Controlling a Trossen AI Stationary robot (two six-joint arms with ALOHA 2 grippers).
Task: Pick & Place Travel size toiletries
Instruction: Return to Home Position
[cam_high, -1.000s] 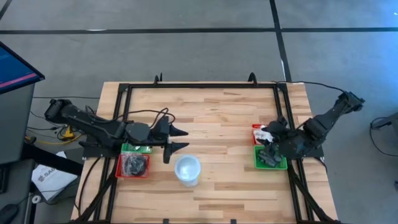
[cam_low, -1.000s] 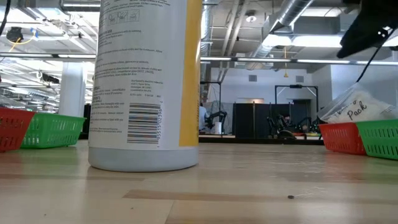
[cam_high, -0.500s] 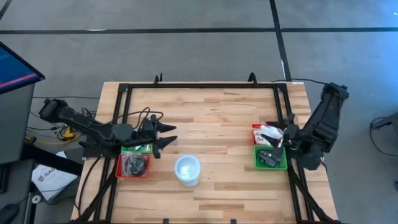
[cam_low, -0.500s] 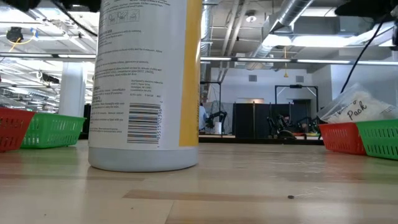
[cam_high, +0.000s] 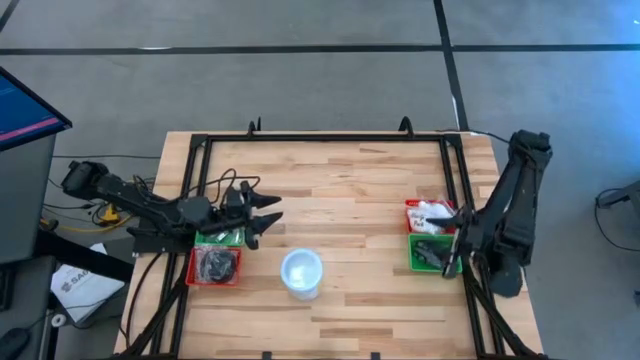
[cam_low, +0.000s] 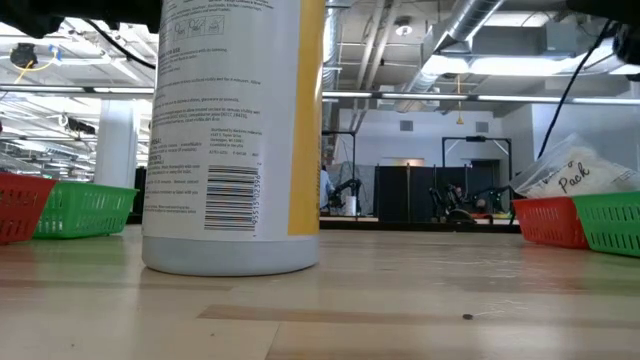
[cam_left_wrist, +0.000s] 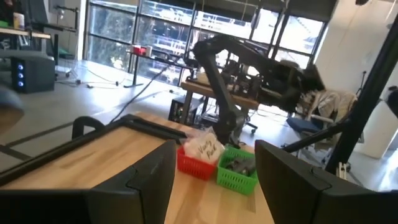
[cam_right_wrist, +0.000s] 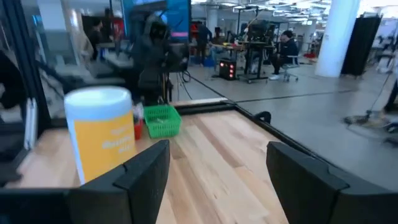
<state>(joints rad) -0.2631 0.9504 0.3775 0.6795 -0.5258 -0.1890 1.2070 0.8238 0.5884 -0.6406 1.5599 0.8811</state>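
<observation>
The travel size toiletries lie in small trays. Black pieces fill the red tray (cam_high: 213, 265) at the left, dark pieces the green tray (cam_high: 432, 253) at the right, and a white bag (cam_high: 432, 212) lies in the red tray (cam_low: 548, 218) behind it. My left gripper (cam_high: 264, 218) hangs open beside the left green tray (cam_high: 220, 238), pointing level toward the table's right, nothing between its fingers (cam_left_wrist: 149, 180). My right gripper (cam_high: 452, 243) stands open by the right trays, facing the table's left, also empty (cam_right_wrist: 217, 186).
A tall white bottle (cam_high: 301, 272) with a yellow label (cam_right_wrist: 102, 134) stands upright near the table's front middle, between the two pairs of trays. A black frame (cam_high: 325, 137) runs round the wooden top. The wide middle and far part of the table is bare wood.
My left gripper has drawn back toward the table's left edge and sunk a little, staying open. My right arm has raised its gripper by the right green tray, and the gripper has turned level and faces left, still open.
</observation>
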